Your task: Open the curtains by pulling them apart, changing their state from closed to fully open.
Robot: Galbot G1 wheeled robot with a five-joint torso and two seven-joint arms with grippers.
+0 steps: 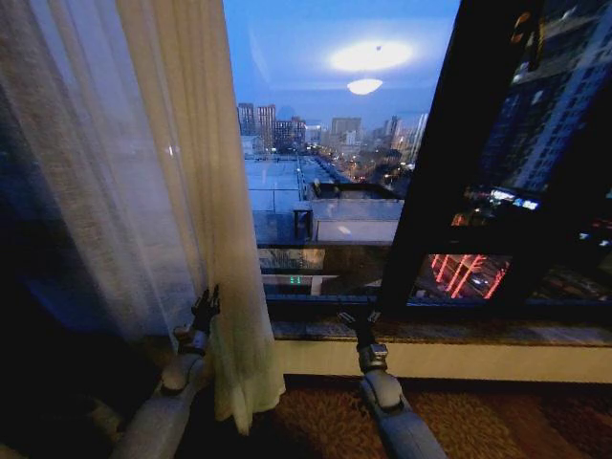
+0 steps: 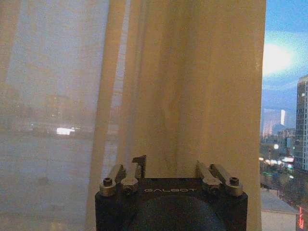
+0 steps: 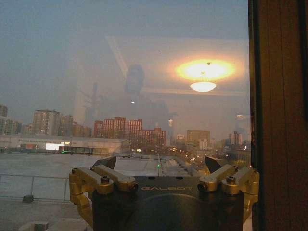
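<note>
**Left panel pulled aside, right side not visible: roughly half done or better**

Curtain: sheer cream panel is bunched on the robot's left of the window, its inner edge just left of the centre pane, hem hanging below the sill. Centre glass is bare, city skyline visible straight through. Dark window frame to the right; no sheer fabric visible on that side, so I can't tell whether the second panel is already pushed past the frame edge or out of shot.

Left gripper: raised well above the panel's hem, touching or right against the folds. In the left wrist view the fabric sits directly ahead of the fingers. Can't tell if the jaws are clamped on cloth or just resting beside it.

Right gripper: up at sill height facing bare glass, fingers spread apart, holding nothing.

Judgement: the left panel could still go further left; right panel status unconfirmed
</note>
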